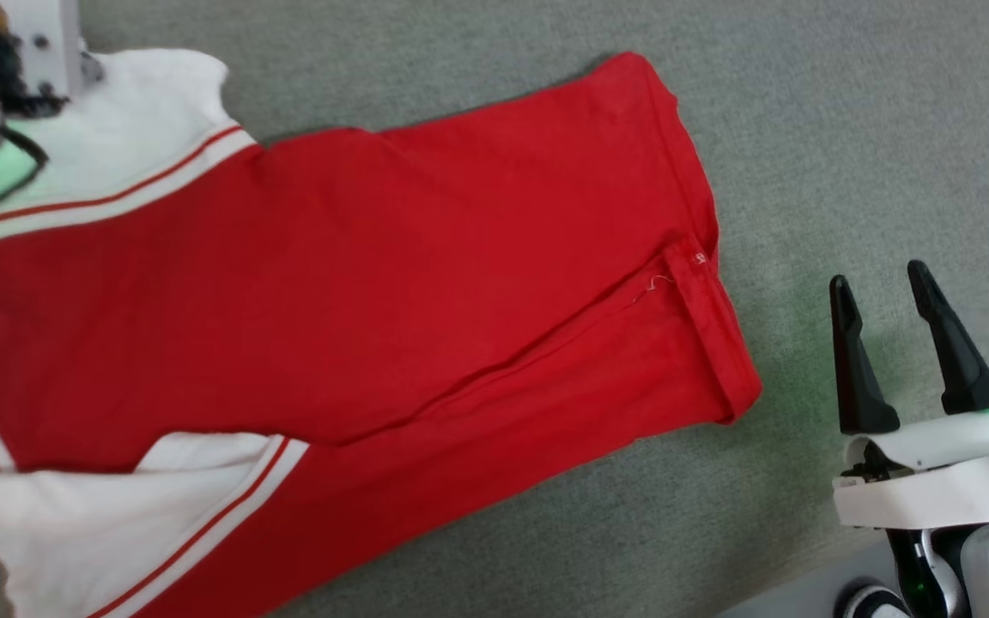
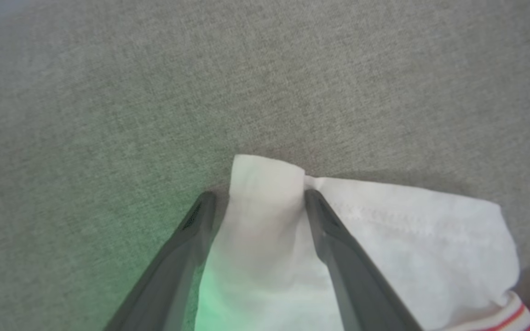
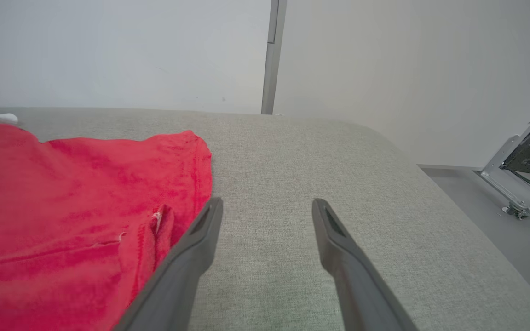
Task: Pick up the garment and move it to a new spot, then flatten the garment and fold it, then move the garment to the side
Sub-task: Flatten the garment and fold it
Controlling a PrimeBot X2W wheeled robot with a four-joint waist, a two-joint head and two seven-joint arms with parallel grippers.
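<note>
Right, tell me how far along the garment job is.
Partly done: the garment lies spread mostly flat on the grey surface. In hand: the open left gripper straddles a corner of its white end panel, not clamped; the right gripper is open over bare surface beside the red hem. Left: only one long side is folded in, and the move to the side is not yet done.

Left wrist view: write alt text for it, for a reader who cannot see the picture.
The left gripper, open, has a white corner of the garment between its two dark fingers. The cloth lies on a grey fabric surface, with a red-and-white stripe at the lower right.
</note>
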